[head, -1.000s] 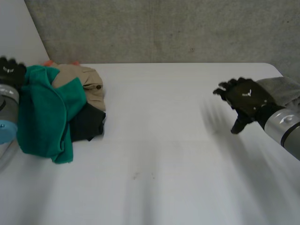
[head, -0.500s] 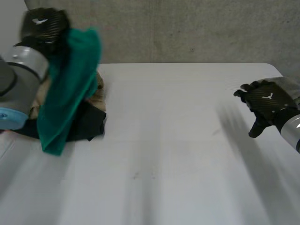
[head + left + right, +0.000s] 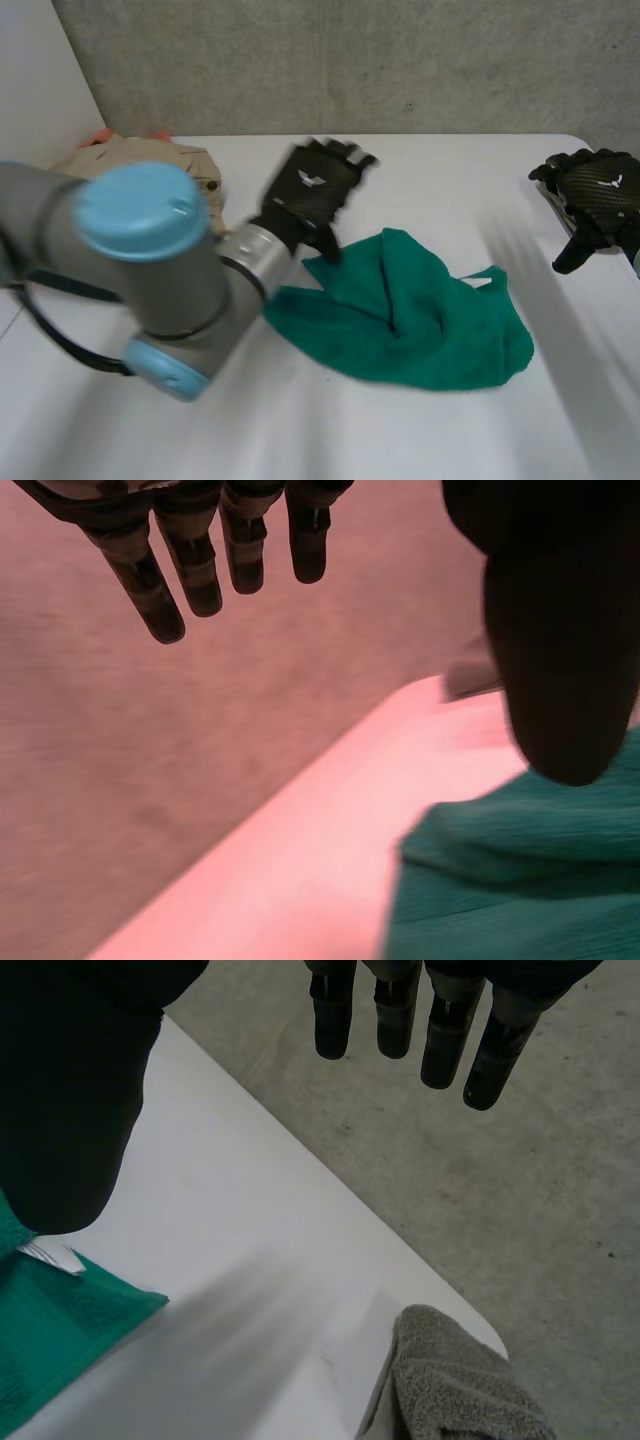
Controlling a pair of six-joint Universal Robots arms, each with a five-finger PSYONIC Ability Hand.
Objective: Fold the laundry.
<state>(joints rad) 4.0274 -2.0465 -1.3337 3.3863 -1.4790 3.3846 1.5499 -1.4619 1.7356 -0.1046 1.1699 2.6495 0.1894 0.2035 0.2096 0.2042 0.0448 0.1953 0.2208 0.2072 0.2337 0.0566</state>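
A green cloth (image 3: 400, 315) lies crumpled in the middle of the white table (image 3: 440, 175). My left hand (image 3: 312, 188) hovers just beyond the cloth's left end, fingers straight and apart, holding nothing. In the left wrist view its thumb (image 3: 560, 670) stands above the green cloth (image 3: 520, 890) without touching it. My right hand (image 3: 595, 190) is open at the table's right edge, apart from the cloth. In the right wrist view its fingers (image 3: 400, 1010) are straight, and a corner of the green cloth (image 3: 50, 1345) with a white label lies beneath the thumb.
A pile of laundry with a beige garment (image 3: 165, 160) on top sits at the table's far left, partly behind my left arm (image 3: 150, 260). A grey towel (image 3: 460, 1390) lies at the table's right edge near my right hand. A grey floor shows beyond the table.
My left arm lifted the green cloth off the pile, swung it to the middle of the table and let it go. My right hand drew back to the right.
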